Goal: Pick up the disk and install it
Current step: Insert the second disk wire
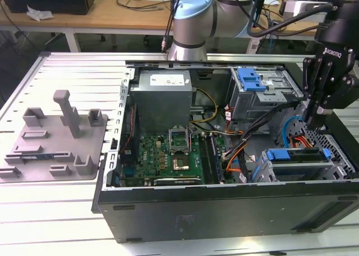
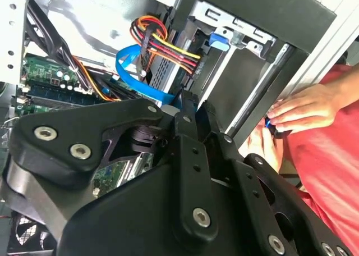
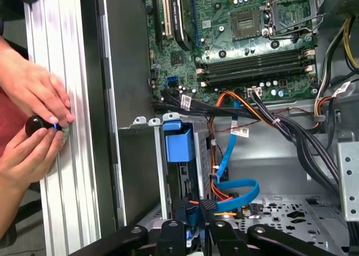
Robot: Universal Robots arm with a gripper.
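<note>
The exterior view shows the black two-fingered gripper [image 1: 315,120] lowered into the open black computer case [image 1: 224,211] at the exterior view's right, its tip just above the far end of the near grey metal drive cage [image 1: 339,165]. Whether it is closed on anything I cannot tell.

The disk [image 1: 297,155], a silver hard drive in a bright blue plastic carrier, stands on edge inside that cage, its blue rim uppermost. In the first wrist view the carrier's blue end [image 3: 179,145] sits within the cage walls.

By my judgement the pick-up is done and the disk is largely installed. Whether it is pushed fully home is not evident.

The arm reaches in from the far right, with its wrist pointing steeply downward. Left of the cage lies the green motherboard [image 1: 168,155]. In the first wrist view a person's hands [image 3: 33,93] hold a small dark object at the table's edge.
</note>
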